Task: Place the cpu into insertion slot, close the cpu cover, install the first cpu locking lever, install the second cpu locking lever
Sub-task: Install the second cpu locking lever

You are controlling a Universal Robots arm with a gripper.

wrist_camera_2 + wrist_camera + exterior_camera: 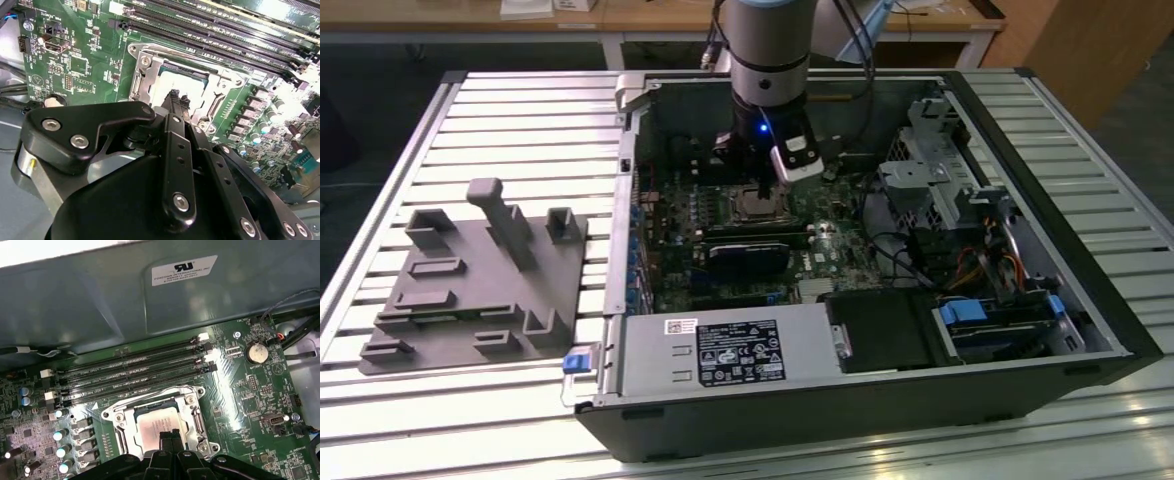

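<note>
An open computer case (854,330) lies on its side on a slatted metal table (520,110), toward the exterior view's right. A grey moulded fixture tray (474,290) sits on the table's slats toward the exterior view's left. Beyond the table's far edge stand a wooden bench (654,18) and a dark floor.

The arm descends into the case near its far wall, and the gripper (169,437) stands directly over the insertion slot (162,422) in the green circuit board (240,390). The fingertips (175,97) are drawn together with no visible gap, holding nothing.

The cpu (157,426) lies seated in the slot, its dull metal top showing through the window of the cpu cover (195,422), which lies flat around it. Long black memory slots (135,372) run just beside the socket.
</note>
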